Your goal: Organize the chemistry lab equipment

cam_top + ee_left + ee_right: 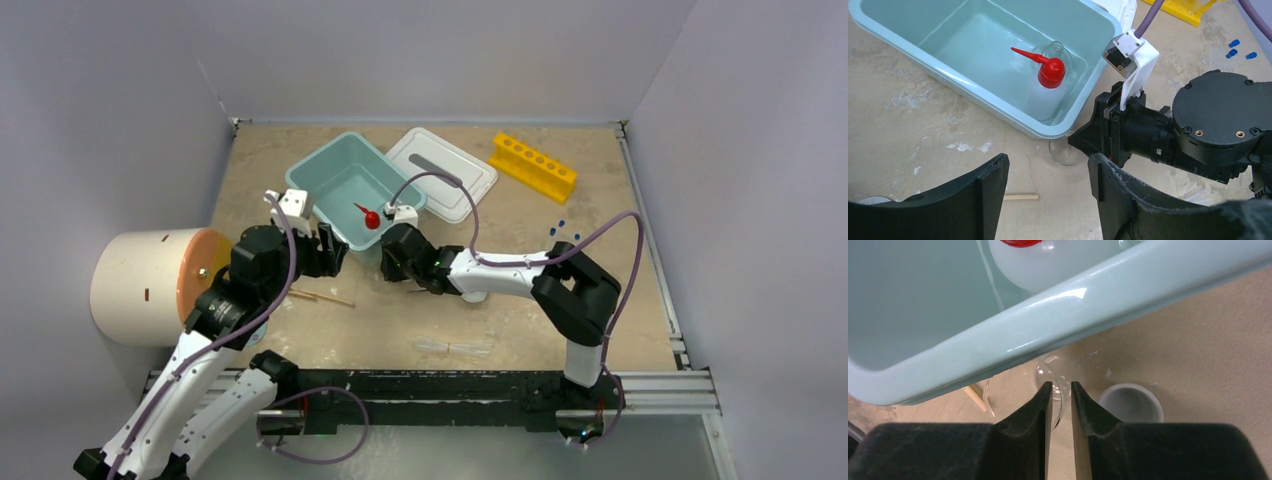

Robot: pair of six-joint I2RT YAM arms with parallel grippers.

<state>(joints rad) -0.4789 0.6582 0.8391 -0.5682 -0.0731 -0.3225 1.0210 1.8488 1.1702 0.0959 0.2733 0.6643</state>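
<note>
A small clear glass vessel (1048,372) stands on the table against the outer wall of the teal tub (1048,315). My right gripper (1061,385) has its fingers drawn narrow over the vessel's rim, one inside and one outside. The clear squeeze bottle with the red nozzle (1050,72) lies inside the tub. A tiny white bowl (1130,402) sits just right of the right fingers. My left gripper (1048,170) hovers open and holds nothing, a short way to the left of the glass vessel (1064,154), above a wooden stick (1020,197).
The white lid (445,170) and a yellow rack (533,166) lie to the right of the tub (330,150). The big cream cylinder (140,285) lies at the left edge. Clear tubes (455,347) rest near the front, tiny blue pieces (565,228) at the right.
</note>
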